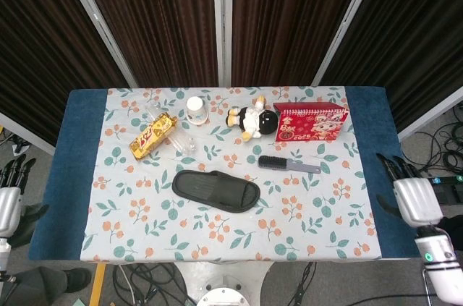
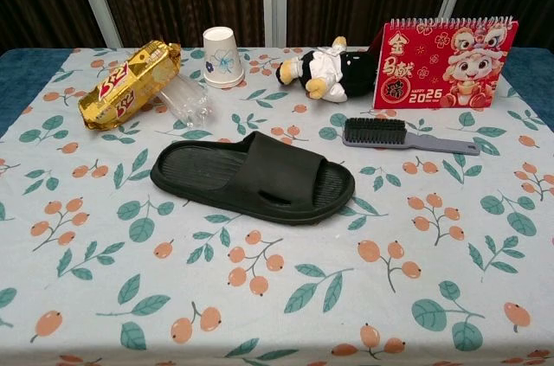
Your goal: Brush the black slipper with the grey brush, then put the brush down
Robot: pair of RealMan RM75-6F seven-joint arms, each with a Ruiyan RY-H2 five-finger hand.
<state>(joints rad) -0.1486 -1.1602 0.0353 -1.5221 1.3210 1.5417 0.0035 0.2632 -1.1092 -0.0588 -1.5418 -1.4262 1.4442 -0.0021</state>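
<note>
Black moulded rubber slipper [image 1: 215, 190] [image 2: 253, 177]: open-toed, ribbed footbed, lying flat mid-desk. Grey plastic brush [image 1: 288, 164] [image 2: 399, 136] with dark bristles: bristles up, just right of slipper, apart from it. Left robot hand [image 1: 9, 200] and right robot hand [image 1: 412, 194]: off desk edges, fingers spread, holding nothing.

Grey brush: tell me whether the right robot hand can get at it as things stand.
Probably yes. The grey brush lies alone on the cloth, handle toward the right robot hand, and nothing sits between them. The red calendar stands behind it, apart. The hand is off the table's right edge, so it must reach in.
</note>
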